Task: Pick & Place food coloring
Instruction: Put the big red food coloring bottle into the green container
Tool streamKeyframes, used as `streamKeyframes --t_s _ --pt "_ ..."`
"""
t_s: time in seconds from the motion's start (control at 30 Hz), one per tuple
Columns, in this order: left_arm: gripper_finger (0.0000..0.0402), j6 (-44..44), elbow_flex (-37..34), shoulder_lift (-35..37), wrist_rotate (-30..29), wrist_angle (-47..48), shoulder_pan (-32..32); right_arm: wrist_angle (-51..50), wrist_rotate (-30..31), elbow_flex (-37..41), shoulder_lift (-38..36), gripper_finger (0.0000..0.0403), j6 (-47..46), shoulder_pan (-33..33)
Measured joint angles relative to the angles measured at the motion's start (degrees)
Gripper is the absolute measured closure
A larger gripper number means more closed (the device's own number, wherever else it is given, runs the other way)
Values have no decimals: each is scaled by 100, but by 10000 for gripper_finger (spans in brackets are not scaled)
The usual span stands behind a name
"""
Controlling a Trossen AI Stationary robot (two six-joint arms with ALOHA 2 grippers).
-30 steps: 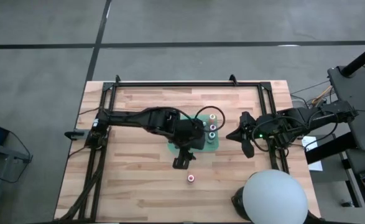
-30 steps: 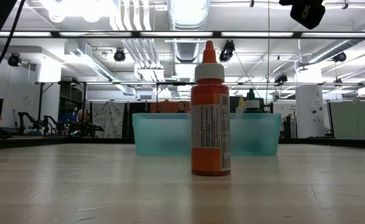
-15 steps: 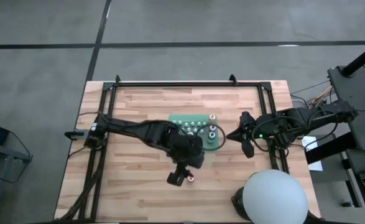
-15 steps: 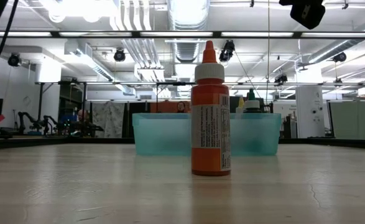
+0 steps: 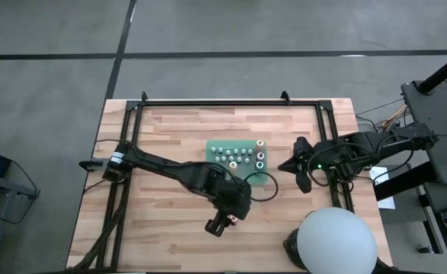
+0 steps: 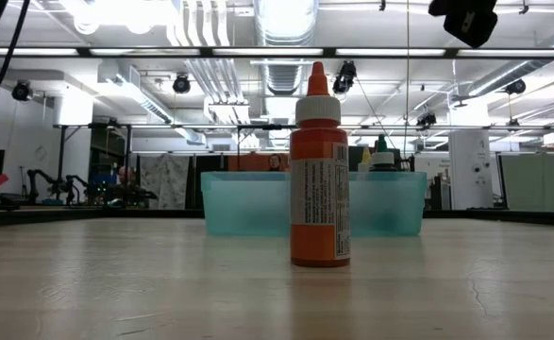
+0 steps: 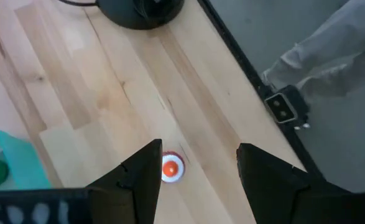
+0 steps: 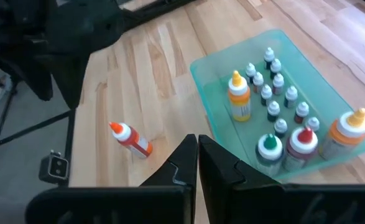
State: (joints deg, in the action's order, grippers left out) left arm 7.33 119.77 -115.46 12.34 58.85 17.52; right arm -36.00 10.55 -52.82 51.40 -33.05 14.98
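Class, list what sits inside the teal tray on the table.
Inside the teal tray: about ten tiny pale-capped bottles, a yellow-topped dropper bottle, green-capped and red-capped bottles, and an orange-topped bottle. Their bases and the tray floor under them are covered.

No text could be read anywhere; the label on the orange dropper bottle (image 6: 319, 189) carried fine print, too small to make out.
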Motion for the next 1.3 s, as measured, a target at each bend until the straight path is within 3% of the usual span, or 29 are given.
streamKeyframes --t_s 0.17,0.5,0.8,1.3 --pt "223 33 -688 -2 -34 -820 -10 -354 7 0 0 394 -137 -2" --pt "223 125 -1442 -4 -105 -1144 -31 -438 9 0 0 394 -106 -1" --pt "223 133 -1523 -18 -444 -1168 -63 -436 9 0 -2 394 -101 -1" --pt "223 166 -1524 -142 -435 -1533 -90 -437 9 0 -1 394 -90 0"
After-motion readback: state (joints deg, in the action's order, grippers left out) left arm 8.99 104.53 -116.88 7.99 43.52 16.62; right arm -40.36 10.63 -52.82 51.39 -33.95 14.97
